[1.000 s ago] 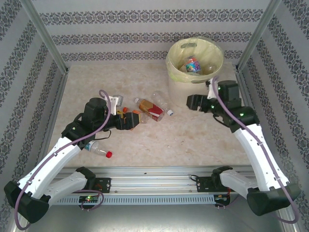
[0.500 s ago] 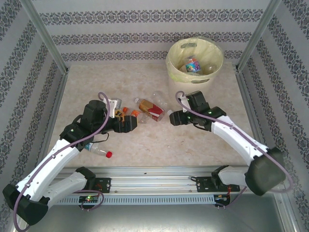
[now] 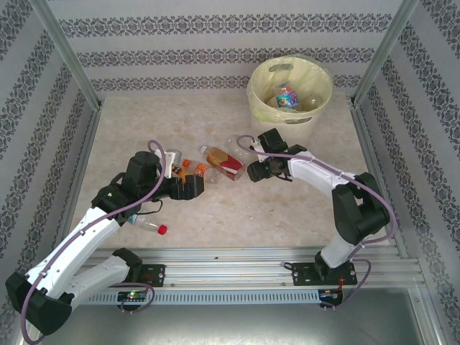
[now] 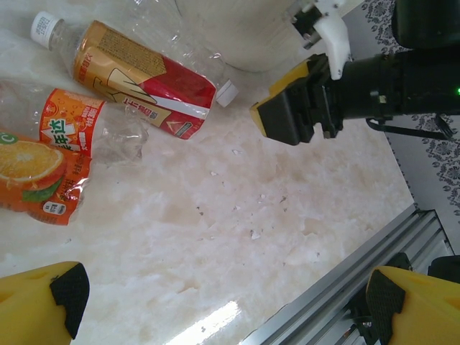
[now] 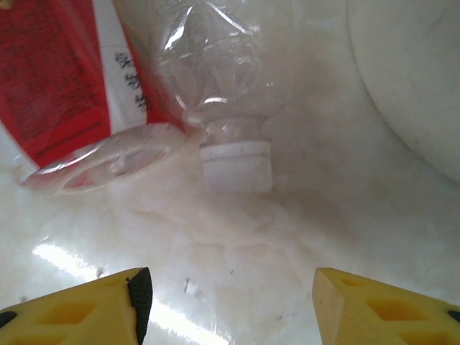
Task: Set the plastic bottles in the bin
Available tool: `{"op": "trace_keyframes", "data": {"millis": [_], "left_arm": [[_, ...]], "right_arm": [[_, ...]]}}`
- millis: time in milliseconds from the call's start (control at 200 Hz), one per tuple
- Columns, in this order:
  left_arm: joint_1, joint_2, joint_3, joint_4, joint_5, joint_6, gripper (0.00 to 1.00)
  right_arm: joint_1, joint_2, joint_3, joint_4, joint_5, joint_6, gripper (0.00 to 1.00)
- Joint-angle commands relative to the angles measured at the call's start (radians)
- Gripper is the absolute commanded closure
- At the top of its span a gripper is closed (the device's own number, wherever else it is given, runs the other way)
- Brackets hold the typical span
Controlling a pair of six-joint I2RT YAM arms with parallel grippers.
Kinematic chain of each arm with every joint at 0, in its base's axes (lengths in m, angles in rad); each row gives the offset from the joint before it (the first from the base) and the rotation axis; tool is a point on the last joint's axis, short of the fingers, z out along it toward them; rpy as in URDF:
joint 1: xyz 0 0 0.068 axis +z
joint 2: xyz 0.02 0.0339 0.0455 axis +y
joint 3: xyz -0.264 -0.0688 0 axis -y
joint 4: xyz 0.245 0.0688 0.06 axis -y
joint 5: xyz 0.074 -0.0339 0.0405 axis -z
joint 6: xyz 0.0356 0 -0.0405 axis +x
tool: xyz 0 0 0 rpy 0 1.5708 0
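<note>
Item 1. Red-capped bottle point(image 3: 147, 223): lies on its side on the tabletop point(image 3: 287, 208), nearest the left arm's elbow, well apart from the bin.

Item 2. Left gripper point(image 4: 224, 302): jaws spread wide with nothing between them, hovering high just short of the central cluster.

Item 3. Orange-labelled bottles point(image 4: 44, 164): two, crushed, lying touching each other at the cluster's left end.

Item 4. Red-and-tan-labelled bottle point(image 4: 144, 80): on its side, white cap pointing away, its base end beside item 5.

Item 5. Clear crushed bottle point(image 5: 215, 72): unlabelled, with its white cap point(image 5: 236, 165) resting on the tabletop and facing the right gripper.

Item 6. Right gripper point(image 5: 230, 309): jaws parted and empty, low over the tabletop, with the white cap just ahead of the opening.

Item 7. Bin point(image 3: 262, 108): upright at the far right, behind the right arm, with several bottles already inside.

Hazards, as judged:
- The cap is small and the body thin, so a pinch off centre could shoot the bottle away or fold it out of the grip.
- Item 4 lies against item 5, so a lift may drag or roll it.
- Both grippers are near the same cluster, so an advance by either risks contact.
- The bin wall is near the right wrist, so a careless swing could knock it.
</note>
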Motion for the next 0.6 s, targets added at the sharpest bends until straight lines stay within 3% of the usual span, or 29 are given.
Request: {"op": "trace_keyframes", "data": {"millis": [0, 595], "left_arm": [[-0.009, 0.004, -0.005, -0.003, -0.012, -0.01, 0.0], [-0.009, -0.006, -0.018, -0.004, -0.022, -0.03, 0.0]], "right_arm": [[0.0, 0.055, 0.056, -0.016, 0.04, -0.05, 0.4], [-0.005, 0.235, 0.206, -0.067, 0.033, -0.065, 0.45]]}}
